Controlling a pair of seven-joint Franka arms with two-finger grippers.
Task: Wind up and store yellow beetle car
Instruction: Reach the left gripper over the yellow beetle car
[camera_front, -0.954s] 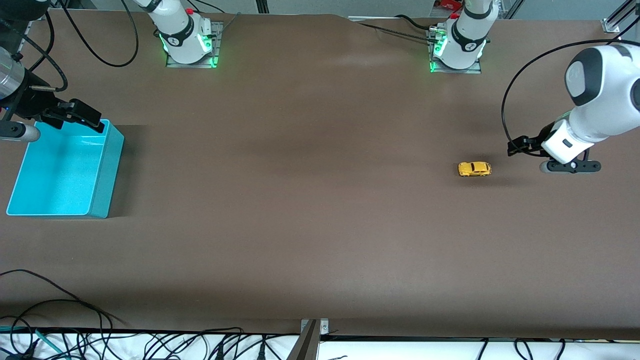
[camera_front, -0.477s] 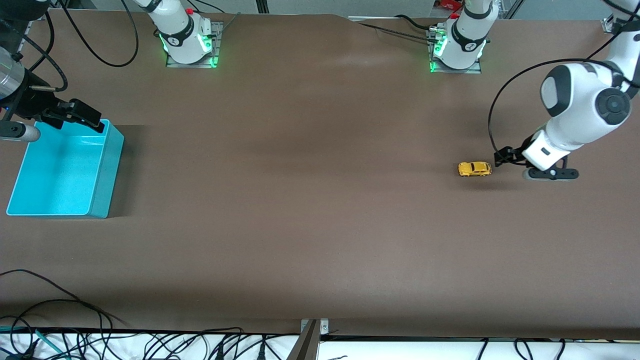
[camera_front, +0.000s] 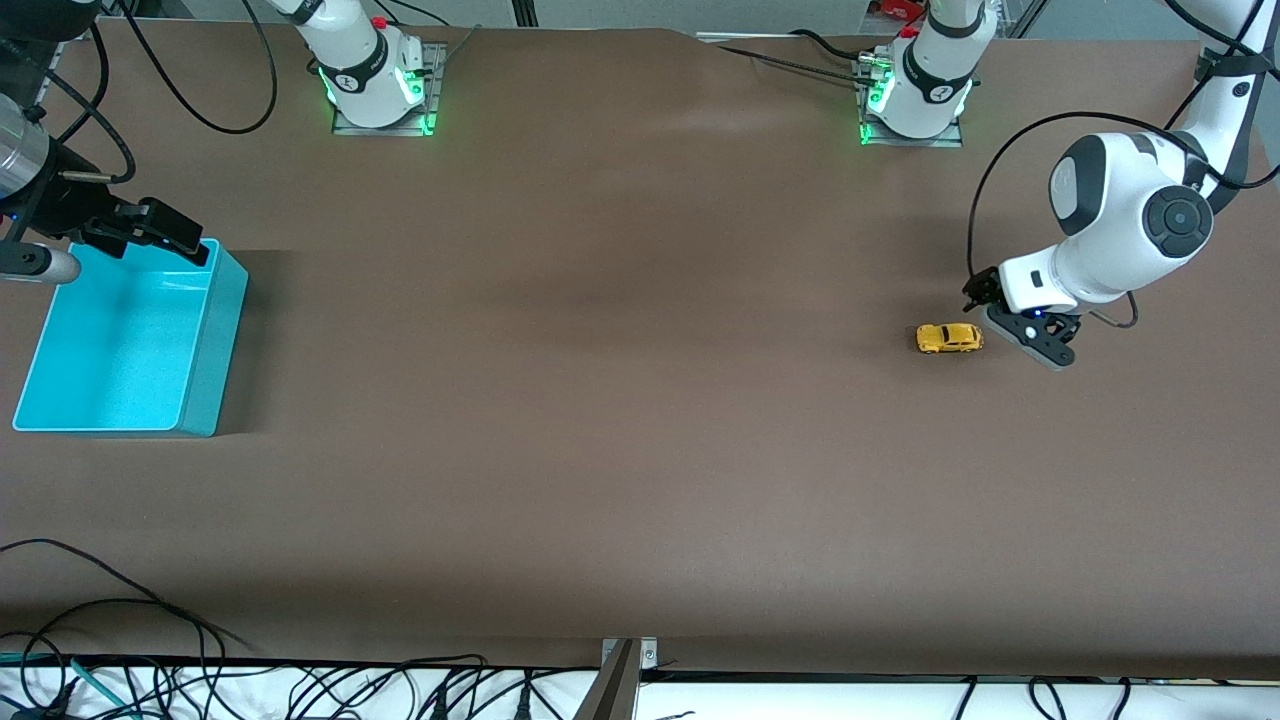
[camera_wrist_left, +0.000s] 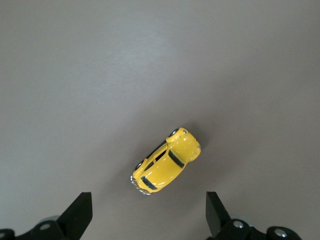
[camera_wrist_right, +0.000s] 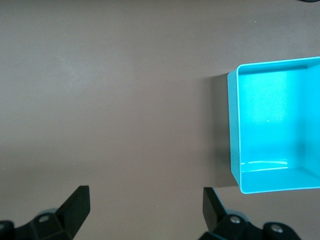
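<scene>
Yellow beetle car (camera_front: 949, 338): tiny rounded toy w/ dark windows, on brown table (camera_front: 620, 420) toward left arm's end, on its wheels.
Left gripper (camera_front: 1010, 325): well above table, coming down toward car; fingers (camera_wrist_left: 79, 215) spread wide, nothing betw. them, car seen ahead of the gap in wrist view.
Right gripper (camera_front: 150, 228): over edge of turquoise plastic bin (camera_front: 205, 370), fingers (camera_wrist_right: 75, 202) apart, empty; arm waits.
Bin: at right arm's end, well apart from car.

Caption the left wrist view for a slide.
Left gripper, jaws open, hovers over the yellow beetle car standing on the brown table.
</scene>
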